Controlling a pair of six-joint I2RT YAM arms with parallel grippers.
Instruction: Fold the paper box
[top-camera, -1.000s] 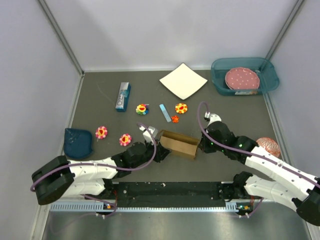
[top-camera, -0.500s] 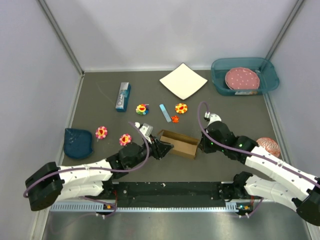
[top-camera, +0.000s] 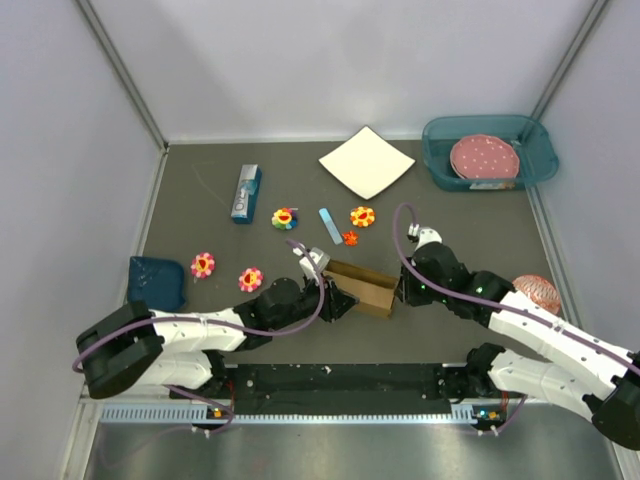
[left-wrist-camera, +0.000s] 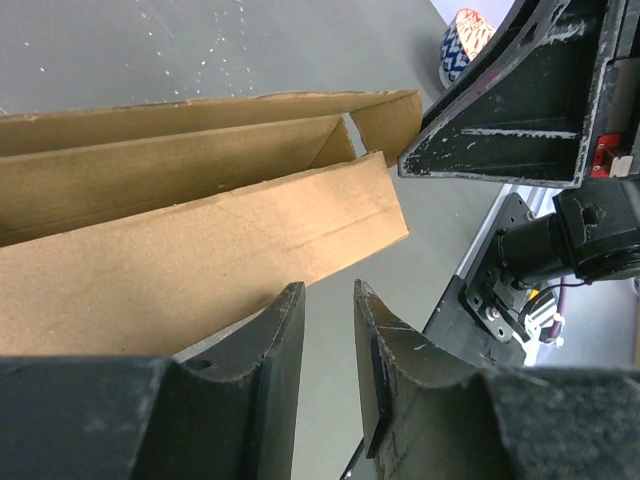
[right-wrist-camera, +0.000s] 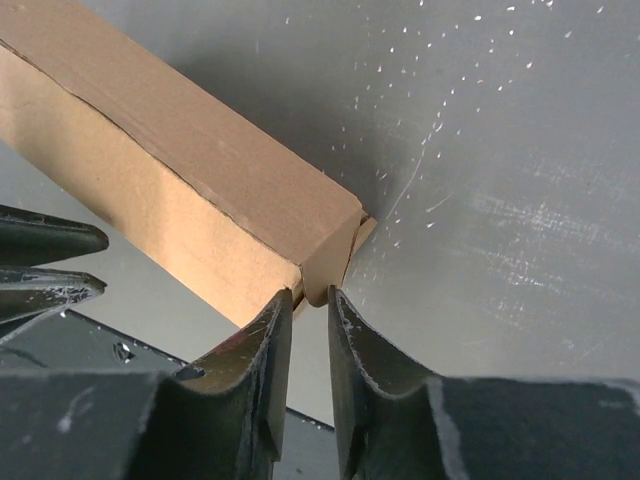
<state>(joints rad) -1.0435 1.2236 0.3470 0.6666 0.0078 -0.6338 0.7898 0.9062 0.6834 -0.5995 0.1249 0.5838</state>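
In the last 1 second the right gripper has gone from shut to slightly parted. Its tips loosely straddle the end corner of the paper box and no longer pinch it. The left gripper is narrowly open and empty, and it has come back beside the near wall. The box sits on the table between the 2 grippers, walls up, probably ready for its next fold.

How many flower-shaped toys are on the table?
5. A pink flower and a second pink flower at mid-left; a multicoloured one centre; a yellow-orange one and a small orange one right of it. More may be hidden.
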